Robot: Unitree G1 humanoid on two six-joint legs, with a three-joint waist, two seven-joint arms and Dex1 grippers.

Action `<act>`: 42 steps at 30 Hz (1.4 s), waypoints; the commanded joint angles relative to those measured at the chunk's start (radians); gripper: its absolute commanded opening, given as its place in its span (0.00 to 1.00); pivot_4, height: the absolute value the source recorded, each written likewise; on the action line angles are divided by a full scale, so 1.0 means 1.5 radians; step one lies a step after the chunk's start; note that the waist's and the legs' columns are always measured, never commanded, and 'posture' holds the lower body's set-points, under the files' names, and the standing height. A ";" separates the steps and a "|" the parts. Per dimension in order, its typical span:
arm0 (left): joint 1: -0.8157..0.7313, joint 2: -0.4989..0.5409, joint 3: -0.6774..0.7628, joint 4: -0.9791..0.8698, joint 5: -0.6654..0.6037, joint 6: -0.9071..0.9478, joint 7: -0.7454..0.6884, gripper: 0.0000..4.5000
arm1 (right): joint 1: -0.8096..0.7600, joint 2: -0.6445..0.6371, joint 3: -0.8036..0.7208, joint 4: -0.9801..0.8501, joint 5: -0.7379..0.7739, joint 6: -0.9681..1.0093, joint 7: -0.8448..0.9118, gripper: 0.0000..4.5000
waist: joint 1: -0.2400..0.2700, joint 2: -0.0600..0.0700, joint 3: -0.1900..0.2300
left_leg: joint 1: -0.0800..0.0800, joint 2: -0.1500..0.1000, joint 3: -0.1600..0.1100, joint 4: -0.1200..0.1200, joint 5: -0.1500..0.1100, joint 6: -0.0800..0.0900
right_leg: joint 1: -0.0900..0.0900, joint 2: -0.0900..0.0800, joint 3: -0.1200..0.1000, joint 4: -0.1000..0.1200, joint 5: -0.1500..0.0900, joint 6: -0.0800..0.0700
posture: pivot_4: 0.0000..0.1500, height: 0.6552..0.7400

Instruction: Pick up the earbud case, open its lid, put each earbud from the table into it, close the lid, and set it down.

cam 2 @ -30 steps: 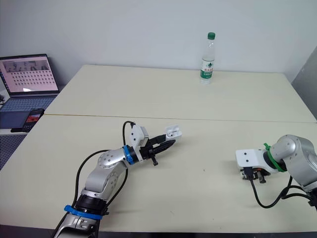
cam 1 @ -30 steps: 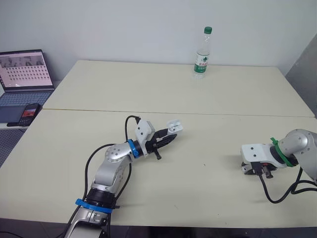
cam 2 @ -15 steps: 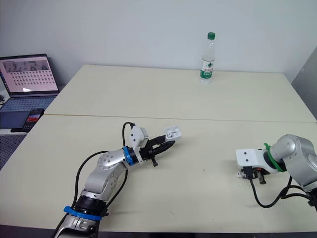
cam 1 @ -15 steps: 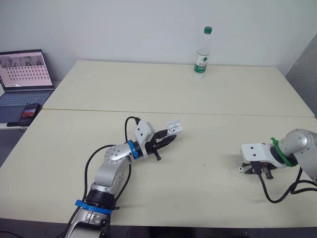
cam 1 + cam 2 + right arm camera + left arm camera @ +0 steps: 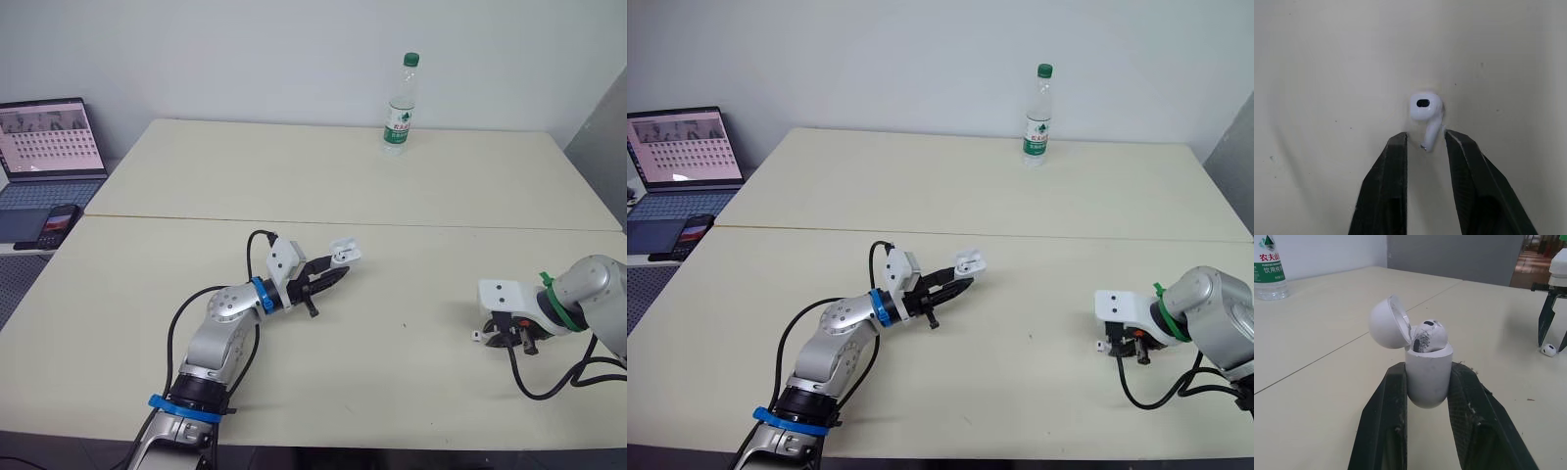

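Note:
My left gripper (image 5: 336, 270) is shut on the white earbud case (image 5: 343, 252), held just above the table's middle. The case (image 5: 1427, 377) stands upright between the black fingers (image 5: 1388, 401) with its lid (image 5: 1387, 322) tipped back, and one earbud (image 5: 1429, 333) sits in it. At the right, my right gripper (image 5: 502, 339) points down at the table, open. A loose white earbud (image 5: 1426, 108) lies on the table with its stem between the two fingertips (image 5: 1398, 142). The left wrist view shows that same earbud (image 5: 1548, 350) under the right gripper (image 5: 1552, 340).
A water bottle (image 5: 400, 103) stands at the table's far edge. A laptop (image 5: 49, 147) and a phone (image 5: 61, 220) rest on a side surface at the far left. A seam (image 5: 441, 225) crosses the table's width. A black cable (image 5: 549, 377) loops beside the right wrist.
My right gripper has edged slightly right and toward the near edge, and the white earbud now shows at its left side. The left arm and case have stayed put.

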 commanded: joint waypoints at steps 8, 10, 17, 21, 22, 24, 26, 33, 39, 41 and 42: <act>-0.013 -0.005 0.000 -0.015 0.000 -0.012 -0.003 0.17 | 0.050 0.029 -0.092 -0.091 0.098 0.189 -0.096 0.52 | 0.000 0.000 0.000 | 0.000 0.000 0.000 0.000 0.000 0.000 | 0.000 0.000 0.000 0.000 0.000 0.000 | 1.00 0.95; -0.017 -0.004 0.000 -0.012 0.000 -0.013 -0.006 0.17 | 0.055 0.042 -0.098 -0.106 0.114 0.224 -0.122 0.52 | 0.000 0.000 0.000 | 0.000 0.000 0.000 0.000 0.000 0.000 | 0.000 0.000 0.000 0.000 0.000 0.000 | 1.00 0.95; -0.023 -0.004 -0.001 -0.004 0.001 -0.016 -0.012 0.17 | 0.074 0.034 -0.095 -0.122 0.141 0.255 -0.184 0.52 | 0.000 0.000 0.000 | 0.000 0.000 0.000 0.000 0.000 0.000 | 0.000 0.000 0.000 0.000 0.000 0.000 | 1.00 0.95; -0.025 -0.005 -0.002 -0.002 0.002 -0.016 -0.013 0.17 | 0.077 0.028 -0.095 -0.125 0.158 0.263 -0.201 0.52 | 0.000 -0.001 0.000 | 0.000 0.000 0.000 0.000 0.000 0.000 | 0.000 0.000 0.000 0.000 0.000 0.000 | 1.00 0.95; -0.026 -0.005 -0.002 -0.001 0.002 -0.016 -0.013 0.17 | 0.075 0.028 -0.094 -0.126 0.164 0.268 -0.205 0.48 | 0.000 -0.001 0.000 | 0.000 0.000 0.000 0.000 0.000 0.000 | 0.000 0.000 0.000 0.000 0.000 0.000 | 1.00 0.95; -0.026 -0.006 -0.001 -0.001 0.002 -0.016 -0.014 0.17 | 0.075 0.019 -0.087 -0.125 0.165 0.259 -0.209 0.40 | 0.000 -0.001 0.000 | 0.000 0.000 0.000 0.000 0.000 0.000 | 0.000 0.000 0.000 0.000 0.000 0.000 | 1.00 0.95; -0.026 -0.007 -0.001 -0.001 0.003 -0.016 -0.014 0.17 | 0.075 0.015 -0.085 -0.124 0.171 0.260 -0.216 0.24 | 0.000 -0.001 0.000 | 0.000 0.000 0.000 0.000 0.000 0.000 | 0.000 0.000 0.000 0.000 0.000 0.000 | 1.00 0.95; -0.021 -0.009 0.000 -0.005 0.004 -0.015 -0.013 0.17 | 0.073 0.002 -0.080 -0.118 0.176 0.232 -0.222 0.09 | 0.000 -0.001 0.000 | 0.000 0.000 0.000 0.000 0.000 0.000 | 0.000 0.000 0.000 0.000 0.000 0.000 | 1.00 0.95; -0.018 -0.009 -0.002 -0.008 0.005 -0.015 -0.013 0.17 | 0.081 -0.031 -0.084 -0.106 0.169 0.084 -0.174 0.09 | 0.000 -0.001 0.000 | 0.000 0.000 0.000 0.000 0.000 0.000 | 0.000 0.001 0.000 0.000 0.000 0.000 | 1.00 0.95; -0.018 -0.009 -0.004 -0.009 0.007 -0.015 -0.014 0.17 | 0.114 -0.054 -0.098 -0.098 0.167 -0.042 -0.137 0.09 | 0.000 -0.001 0.000 | -0.001 0.000 0.000 0.000 0.000 0.000 | 0.000 0.001 0.000 -0.001 0.000 0.000 | 1.00 0.95; -0.018 -0.009 -0.005 -0.009 0.008 -0.016 -0.015 0.17 | 0.127 -0.063 -0.103 -0.093 0.166 -0.083 -0.126 0.09 | 0.000 -0.001 0.000 | -0.001 0.000 0.000 0.000 0.000 0.000 | 0.000 0.001 0.000 -0.001 0.000 0.000 | 1.00 0.95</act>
